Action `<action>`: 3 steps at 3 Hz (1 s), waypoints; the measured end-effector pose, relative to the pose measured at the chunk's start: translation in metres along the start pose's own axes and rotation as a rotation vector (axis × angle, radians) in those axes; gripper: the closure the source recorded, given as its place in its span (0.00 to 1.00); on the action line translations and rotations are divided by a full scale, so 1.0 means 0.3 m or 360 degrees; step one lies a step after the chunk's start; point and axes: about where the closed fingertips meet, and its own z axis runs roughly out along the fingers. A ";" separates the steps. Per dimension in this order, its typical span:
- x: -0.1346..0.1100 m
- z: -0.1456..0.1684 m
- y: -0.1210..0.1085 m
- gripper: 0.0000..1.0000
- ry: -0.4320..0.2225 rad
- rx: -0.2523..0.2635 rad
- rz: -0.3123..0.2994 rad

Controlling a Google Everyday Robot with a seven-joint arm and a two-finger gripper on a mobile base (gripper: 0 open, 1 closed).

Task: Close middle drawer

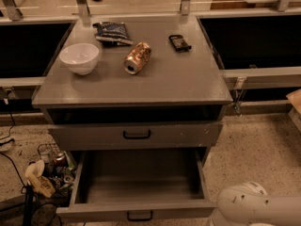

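Nearest, bottom right: white arm segment (254, 205); gripper out of frame, can't tell if apart or together. Just left of the arm: middle drawer (141, 185), pulled far out twd camera, box bare, front panel w/ black handle (139, 215) running left-right. Closing push prob. goes straight back, away from camera. Beyond: scuffed upper drawer (188, 135), then desk (178, 81) w/ bowl (79, 58) & can (136, 58)

Light: was dim and warm, from 12 o'clock.
Shadow: filled the middle drawer (141, 187) (darkest at its back).
Glare: lay on the white arm (256, 205) at 5 o'clock; the gripper was out of view.
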 end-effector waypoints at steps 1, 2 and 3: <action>0.000 0.008 -0.038 1.00 -0.0118 0.0045 0.0143; 0.000 0.008 -0.039 1.00 -0.0119 0.0044 0.0144; -0.009 0.035 -0.061 1.00 -0.0188 0.0011 0.0227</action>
